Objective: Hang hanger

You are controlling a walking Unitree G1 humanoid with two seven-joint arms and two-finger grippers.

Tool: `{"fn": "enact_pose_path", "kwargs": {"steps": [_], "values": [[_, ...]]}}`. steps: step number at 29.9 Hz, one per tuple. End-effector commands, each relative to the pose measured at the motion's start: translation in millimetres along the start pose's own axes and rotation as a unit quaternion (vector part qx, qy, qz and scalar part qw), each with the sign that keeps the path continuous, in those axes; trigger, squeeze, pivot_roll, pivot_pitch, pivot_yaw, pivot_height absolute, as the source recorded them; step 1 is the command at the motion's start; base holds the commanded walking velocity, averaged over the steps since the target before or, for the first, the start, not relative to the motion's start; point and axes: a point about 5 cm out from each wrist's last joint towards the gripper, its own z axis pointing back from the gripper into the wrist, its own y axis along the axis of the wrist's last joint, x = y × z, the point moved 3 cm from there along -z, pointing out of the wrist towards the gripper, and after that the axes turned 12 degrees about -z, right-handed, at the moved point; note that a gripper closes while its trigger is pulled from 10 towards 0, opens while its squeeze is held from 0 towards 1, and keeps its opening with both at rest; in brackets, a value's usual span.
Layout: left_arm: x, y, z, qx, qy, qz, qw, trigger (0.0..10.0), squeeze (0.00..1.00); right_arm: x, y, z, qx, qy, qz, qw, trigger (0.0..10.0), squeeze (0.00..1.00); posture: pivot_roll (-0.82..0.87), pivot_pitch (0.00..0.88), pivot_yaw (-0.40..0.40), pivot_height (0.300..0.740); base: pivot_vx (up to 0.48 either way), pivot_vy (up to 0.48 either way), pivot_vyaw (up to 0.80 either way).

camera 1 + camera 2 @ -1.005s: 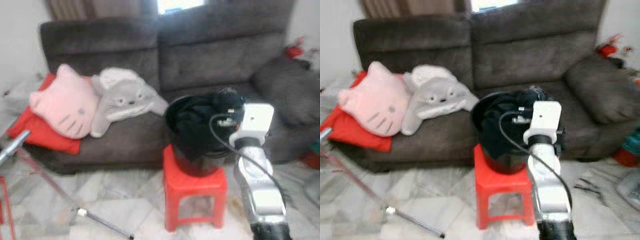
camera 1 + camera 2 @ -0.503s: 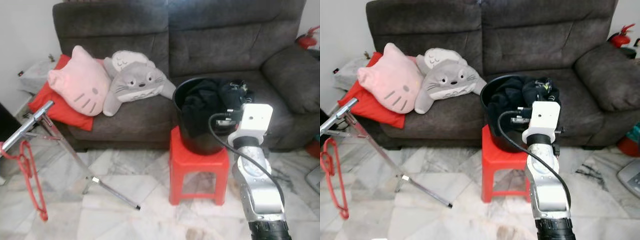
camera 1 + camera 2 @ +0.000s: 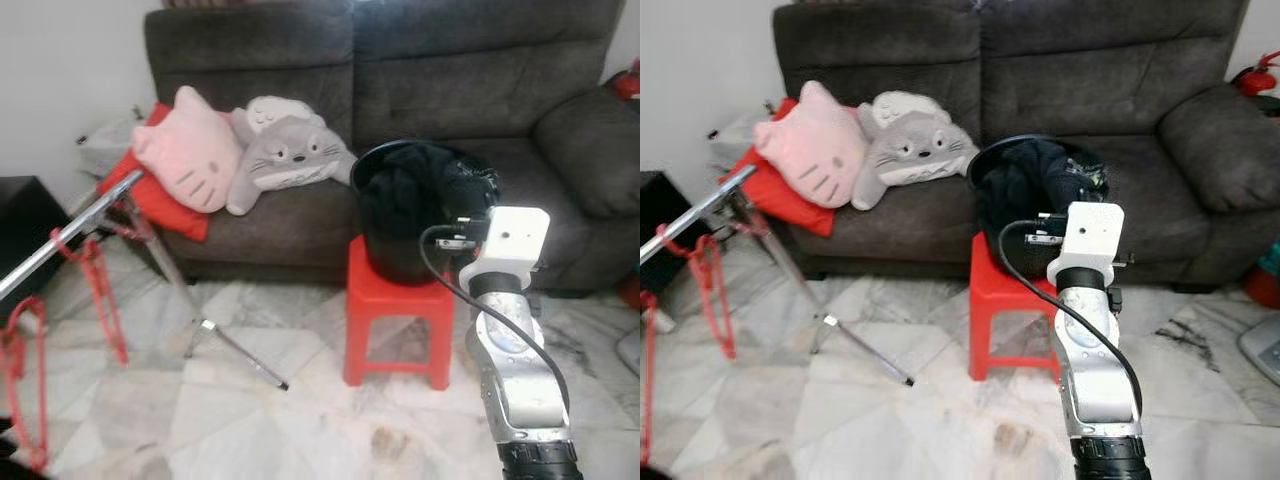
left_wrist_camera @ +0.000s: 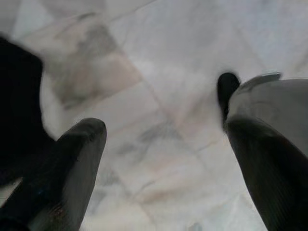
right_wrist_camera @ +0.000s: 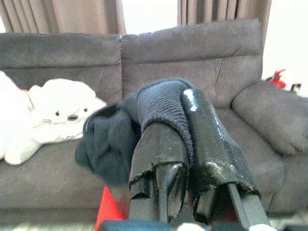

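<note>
While red wire hangers (image 3: 95,285) dangle from a slanted metal rail (image 3: 65,235), the right gripper (image 5: 185,159) clenches dark knitted clothing (image 5: 161,103) above a round black bucket (image 3: 400,255); the left gripper (image 4: 159,134) gapes over marble tiles (image 4: 159,53).

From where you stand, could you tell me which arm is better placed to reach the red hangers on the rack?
Left, probably: the red hangers hang on the rack at your left, and the left tool is open. The right arm is by the bucket.

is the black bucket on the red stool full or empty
Full. The black bucket on the red stool is heaped with dark clothes that rise above its rim.
</note>
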Motion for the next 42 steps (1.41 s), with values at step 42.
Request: {"fn": "enact_pose_path", "kwargs": {"steps": [42], "values": [[-5.3, -1.9, 0.0, -0.009, 0.007, -0.004, 1.0, 10.0, 0.0, 19.0, 43.5, -32.2, 0.093, -0.027, 0.06, 0.993, 10.0, 0.0, -0.23, 0.0, 0.154, 0.732, -0.119, 0.0, 0.0]]}}
